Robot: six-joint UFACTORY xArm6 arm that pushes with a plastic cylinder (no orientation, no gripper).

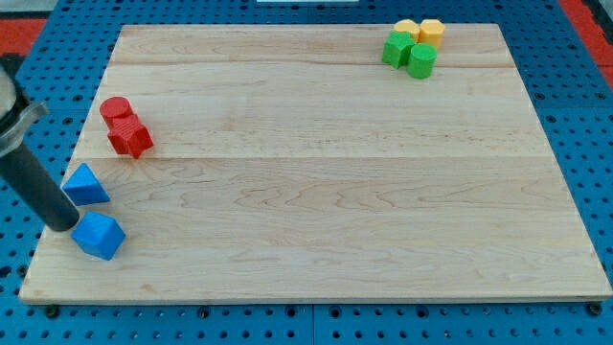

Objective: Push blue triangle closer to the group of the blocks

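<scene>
A blue triangle [85, 184] lies near the left edge of the wooden board [316, 172]. A blue cube-like block [100, 236] lies just below it. My tip [65, 224] is at the board's left edge, between the two blue blocks, touching or almost touching the upper left of the blue cube and just below the triangle. A red cylinder [115, 109] and a red star-shaped block [129, 136] sit together above the triangle. At the view's top right, two yellow blocks [420, 31] and two green blocks [410, 54] form a tight group.
The board lies on a blue perforated table [38, 57]. The dark rod [29, 172] slants in from the view's left edge.
</scene>
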